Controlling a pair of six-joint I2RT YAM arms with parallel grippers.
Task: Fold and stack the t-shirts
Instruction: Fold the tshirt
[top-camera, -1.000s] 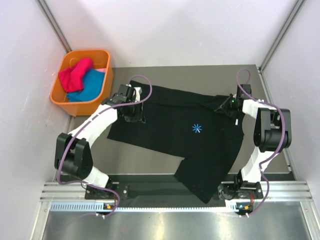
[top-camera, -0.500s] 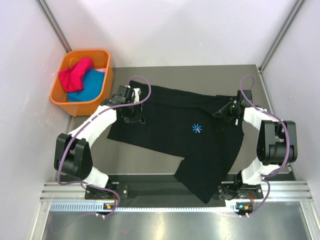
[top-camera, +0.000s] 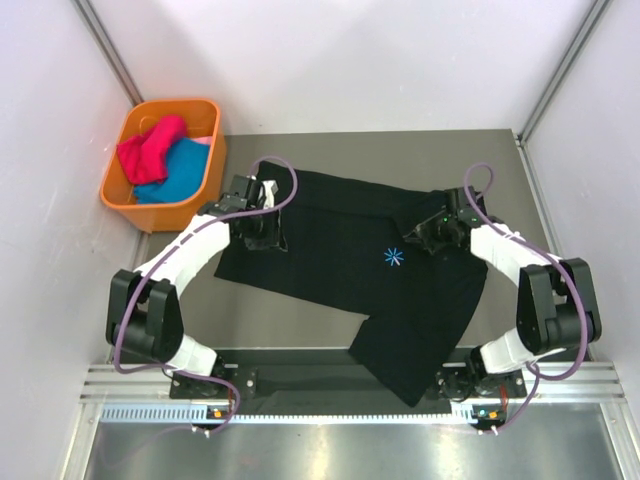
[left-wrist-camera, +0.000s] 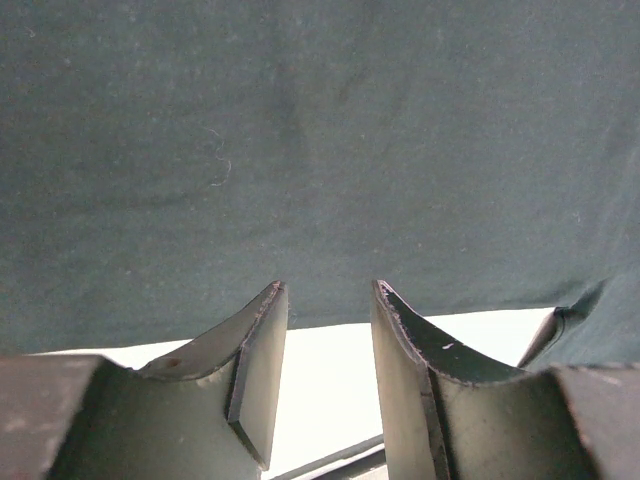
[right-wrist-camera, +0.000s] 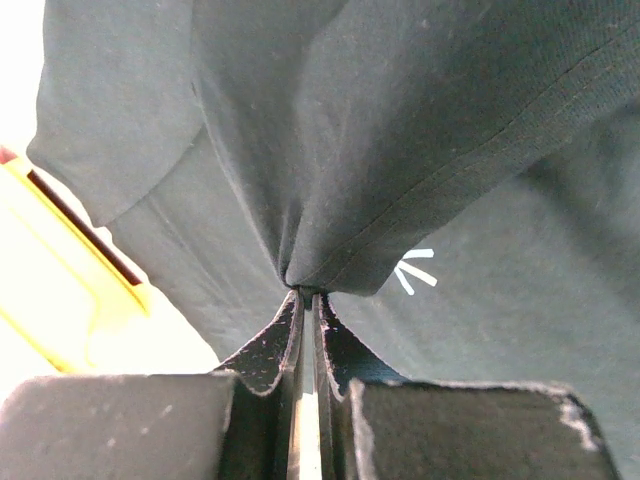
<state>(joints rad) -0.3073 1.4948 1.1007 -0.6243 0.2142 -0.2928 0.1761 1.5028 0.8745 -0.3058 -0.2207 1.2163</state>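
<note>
Top: the shirt (top-camera: 340, 260) lies spread on the tabletop (top-camera: 290, 310), between both arms.
Left wrist: the left gripper (left-wrist-camera: 328, 290) is partly open and empty, standing at the shirt's edge.
Right wrist: the right gripper (right-wrist-camera: 308, 293) pinches a shirt fold, probably to fold it over.

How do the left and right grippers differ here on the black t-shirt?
The left gripper is open, holding no cloth; the right gripper is shut on a pinched fold of the black t-shirt. The left gripper is near the shirt's edge; the right gripper is beside its light blue star print. Both are at the same shirt.
</note>
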